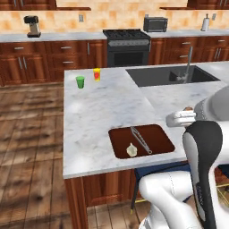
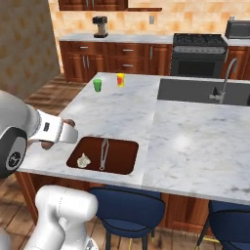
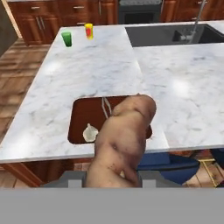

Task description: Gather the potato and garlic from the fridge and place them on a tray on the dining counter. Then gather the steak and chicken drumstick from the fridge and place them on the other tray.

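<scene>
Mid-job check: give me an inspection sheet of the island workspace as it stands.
Surface: dining counter, white-grey marble, dark sink inset.
Job's things: garlic lies in the brown tray; potato is in the gripper.
Clutter: metal tongs in the tray; green cup and yellow cup at the far corner.
Grippers: gripper shut on the potato, near the tray.
Cables: nothing seen.
Surroundings: blue stools, stove, wood cabinets.

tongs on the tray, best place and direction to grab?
Likely from above, jaws across the paired arms at mid-length. The tongs lie flat and slim on the tray, long axis running away from the near edge. The garlic sits apart to one side, so there is room to come down.
</scene>
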